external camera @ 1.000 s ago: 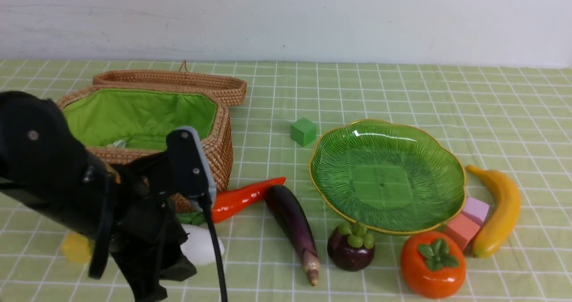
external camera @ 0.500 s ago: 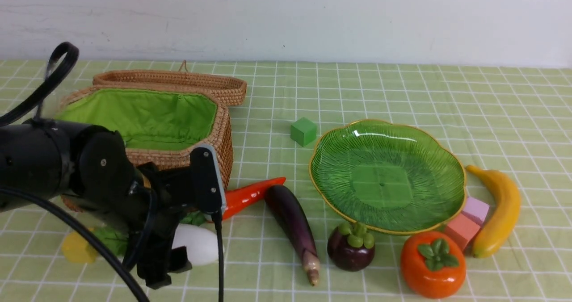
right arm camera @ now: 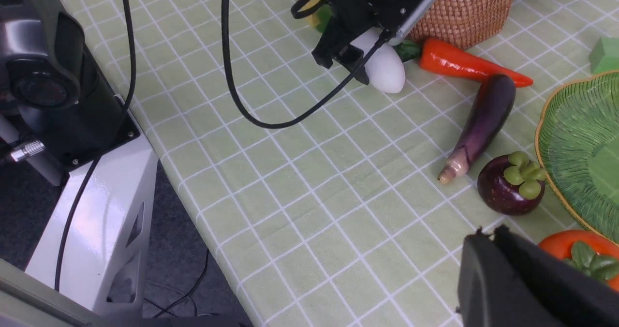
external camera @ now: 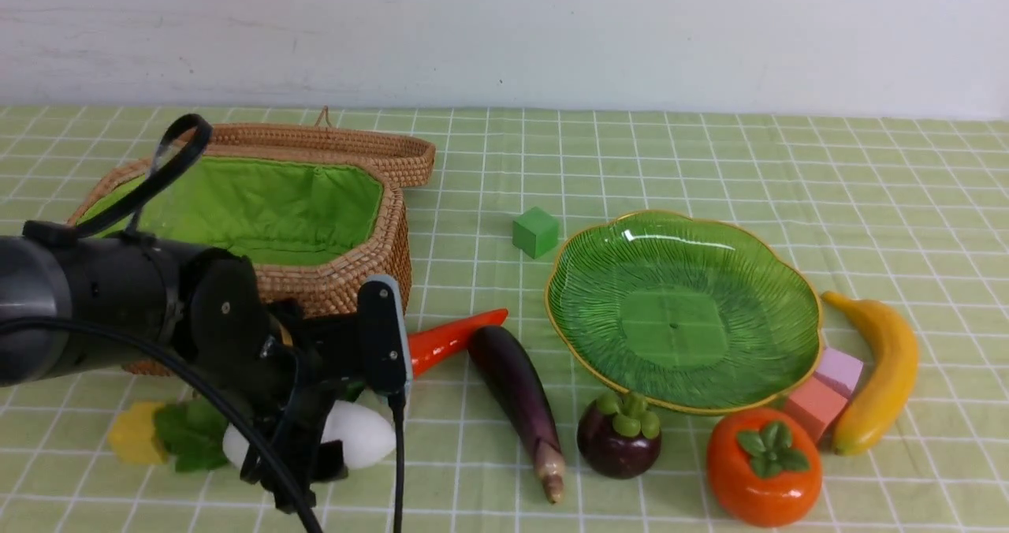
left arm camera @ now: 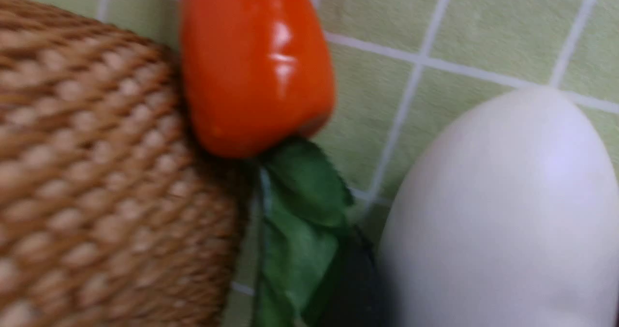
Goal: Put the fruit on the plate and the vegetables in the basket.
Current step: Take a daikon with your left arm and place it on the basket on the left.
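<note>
The left gripper [external camera: 311, 446] sits low on the checked cloth [external camera: 709, 162] in front of the basket [external camera: 347, 281], its jaws spread on either side of the white radish [external camera: 363, 434]. The carrot [external camera: 445, 340] lies against the basket's wall, with the eggplant [external camera: 516, 391] just beside it. The 3 fruits, mangosteen [external camera: 619, 438], persimmon [external camera: 763, 466] and banana [external camera: 883, 371], lie on the cloth around the plate [external camera: 682, 312], while the right gripper [right arm camera: 493, 249] is pressed together, holding nothing.

Wide front view, close left wrist, oblique right wrist, all on radish [external camera: 366, 434]
</note>
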Tool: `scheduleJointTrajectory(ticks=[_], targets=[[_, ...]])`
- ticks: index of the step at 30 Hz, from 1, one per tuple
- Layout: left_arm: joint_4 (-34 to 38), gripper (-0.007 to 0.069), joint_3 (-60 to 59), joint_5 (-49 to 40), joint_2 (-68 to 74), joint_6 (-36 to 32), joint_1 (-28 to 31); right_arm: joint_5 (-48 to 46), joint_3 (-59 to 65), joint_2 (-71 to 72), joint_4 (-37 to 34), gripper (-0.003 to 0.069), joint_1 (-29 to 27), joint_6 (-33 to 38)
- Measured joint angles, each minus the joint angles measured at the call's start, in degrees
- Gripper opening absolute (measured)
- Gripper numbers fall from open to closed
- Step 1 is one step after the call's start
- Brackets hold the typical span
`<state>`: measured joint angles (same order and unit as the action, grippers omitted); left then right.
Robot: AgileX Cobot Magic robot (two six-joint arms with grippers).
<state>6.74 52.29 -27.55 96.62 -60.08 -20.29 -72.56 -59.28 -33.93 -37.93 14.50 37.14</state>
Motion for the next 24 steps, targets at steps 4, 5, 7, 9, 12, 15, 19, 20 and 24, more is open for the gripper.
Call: scheduleJointTrajectory(ticks=[4,5,7,9,12,15,19,20,24], targets=[[0.2,0.0541,0.0,-4.2,0.2,0.0,0.0,0.0,0.0,0.0,-0.3,0.0023,0.0,0.0],[0.2,0.0540,0.0,-4.2,0.2,0.0,0.0,0.0,0.0,0.0,-0.3,0.0023,0.0,0.0],[0.2,0.0524,0.0,-4.8,0.2,0.0,0.0,0.0,0.0,0.0,-0.3,0.0023,0.0,0.0],[0.2,0.0522,0.0,-4.8,0.2,0.0,0.0,0.0,0.0,0.0,-0.3,0.0023,0.0,0.0],[0.3,0.0522,0.0,-5.5,0.2,0.7,0.0,0.0,0.0,0.0,-0.3,0.0023,0.0,0.0],[0.3,0.0522,0.2,-6.8,0.2,3.2,0.0,0.0,0.0,0.0,-0.4,0.0023,0.0,0.0],[0.3,0.0522,0.3,-9.8,-0.4,5.8,-0.2,0.0,0.0,0.0,-0.6,0.0023,0.0,0.0],[0.3,0.0522,0.3,-11.0,-0.7,6.4,-0.6,0.0,0.0,0.0,-0.7,0.0023,0.0,0.0],[0.3,0.0522,0.0,-13.3,-6.0,8.8,-3.8,0.0,0.0,0.0,-0.7,0.0027,0.0,0.0]])
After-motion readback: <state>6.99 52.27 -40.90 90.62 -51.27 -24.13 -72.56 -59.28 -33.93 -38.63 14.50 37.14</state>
